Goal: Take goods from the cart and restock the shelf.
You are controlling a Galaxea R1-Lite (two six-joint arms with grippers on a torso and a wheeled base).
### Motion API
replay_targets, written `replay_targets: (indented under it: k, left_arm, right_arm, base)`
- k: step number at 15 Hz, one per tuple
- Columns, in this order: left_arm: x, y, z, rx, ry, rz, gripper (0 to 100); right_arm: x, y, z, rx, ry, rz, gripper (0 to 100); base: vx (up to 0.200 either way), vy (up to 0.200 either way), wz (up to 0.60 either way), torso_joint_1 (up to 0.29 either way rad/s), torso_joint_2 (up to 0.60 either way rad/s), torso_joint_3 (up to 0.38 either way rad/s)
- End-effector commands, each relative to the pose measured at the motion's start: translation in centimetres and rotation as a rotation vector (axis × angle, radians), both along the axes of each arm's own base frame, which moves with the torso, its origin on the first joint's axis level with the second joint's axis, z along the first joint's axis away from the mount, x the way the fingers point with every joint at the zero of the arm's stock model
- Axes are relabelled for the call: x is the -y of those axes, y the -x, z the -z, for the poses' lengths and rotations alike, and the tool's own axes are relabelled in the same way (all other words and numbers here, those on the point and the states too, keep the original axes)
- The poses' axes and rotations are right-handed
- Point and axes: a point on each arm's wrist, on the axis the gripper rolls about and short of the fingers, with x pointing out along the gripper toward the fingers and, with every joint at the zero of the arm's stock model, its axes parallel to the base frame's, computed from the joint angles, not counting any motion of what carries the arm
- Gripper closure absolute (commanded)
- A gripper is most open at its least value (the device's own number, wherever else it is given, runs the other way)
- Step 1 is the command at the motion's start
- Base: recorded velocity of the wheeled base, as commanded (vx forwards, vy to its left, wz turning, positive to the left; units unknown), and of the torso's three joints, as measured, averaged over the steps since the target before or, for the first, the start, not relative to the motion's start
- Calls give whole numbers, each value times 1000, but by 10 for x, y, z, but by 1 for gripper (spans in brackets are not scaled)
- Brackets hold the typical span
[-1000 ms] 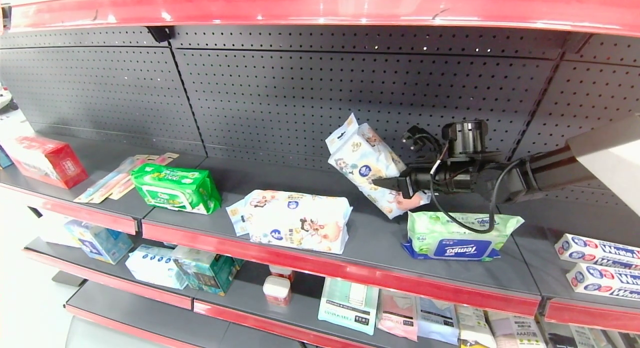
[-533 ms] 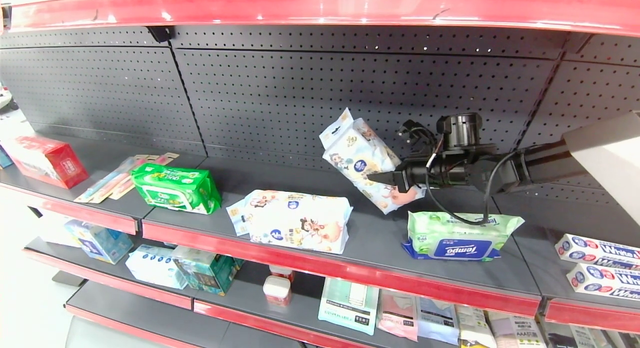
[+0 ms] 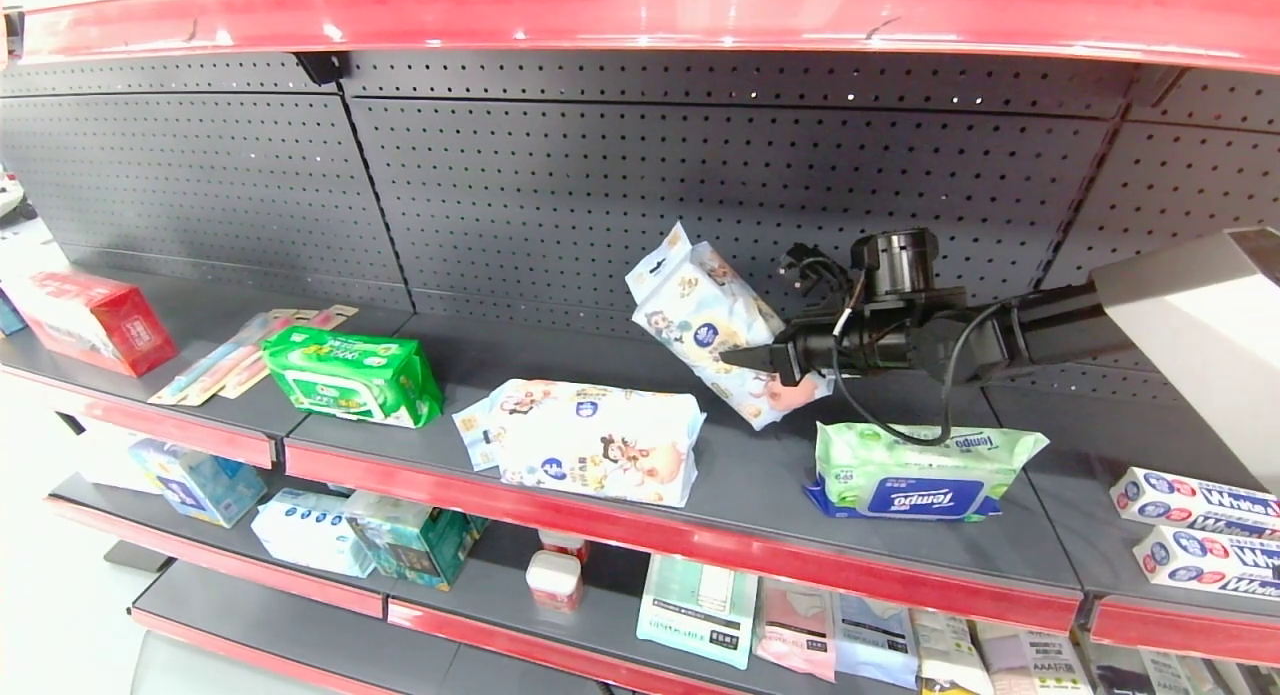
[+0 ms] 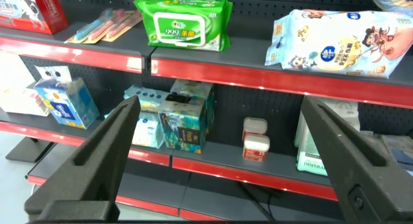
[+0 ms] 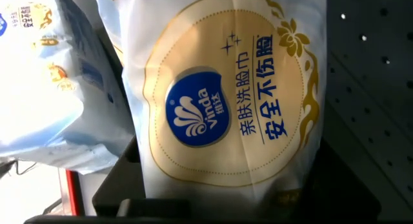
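Partly restocked. Wipes pack [image 3: 700,320] clamped in right gripper [image 3: 765,363], aloft, unplaced; bare shelf [image 3: 745,455] at 6 o'clock. Left gripper [image 4: 219,104] spread, empty.

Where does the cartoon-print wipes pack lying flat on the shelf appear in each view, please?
Head view: cartoon-print wipes pack mid-shelf, right of the green pack.
Left wrist view: same pack beside the green pack.
Right wrist view: same pack partly behind the held pack.
Shared landmark: the shelf's red front edge.

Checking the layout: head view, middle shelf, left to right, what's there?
red box, toothbrushes, green wipes pack, flat cartoon pack, held cartoon pack, pale green wipes pack, toothpaste boxes
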Motion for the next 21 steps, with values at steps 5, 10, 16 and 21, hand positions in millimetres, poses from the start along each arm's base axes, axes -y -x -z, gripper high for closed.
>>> replay_targets:
  k: [5, 10, 16, 21]
  left_arm:
    - [0, 0, 0, -1, 0, 0, 0]
    - [0, 0, 0, -1, 0, 0, 0]
    - [0, 0, 0, -1, 0, 0, 0]
    - [0, 0, 0, -1, 0, 0, 0]
  right_arm:
    - [-7, -2, 14, -47, 21, -55, 100]
    - [-16, -2, 17, -22, 54, -91, 100]
    - [-18, -3, 16, 9, 147, -88, 100]
    - [-24, -8, 14, 53, 179, -84, 100]
  base:
    - [0, 0, 0, 0, 0, 0]
    - [0, 0, 0, 0, 0, 0]
    - [0, 0, 0, 0, 0, 0]
    - [0, 0, 0, 0, 0, 0]
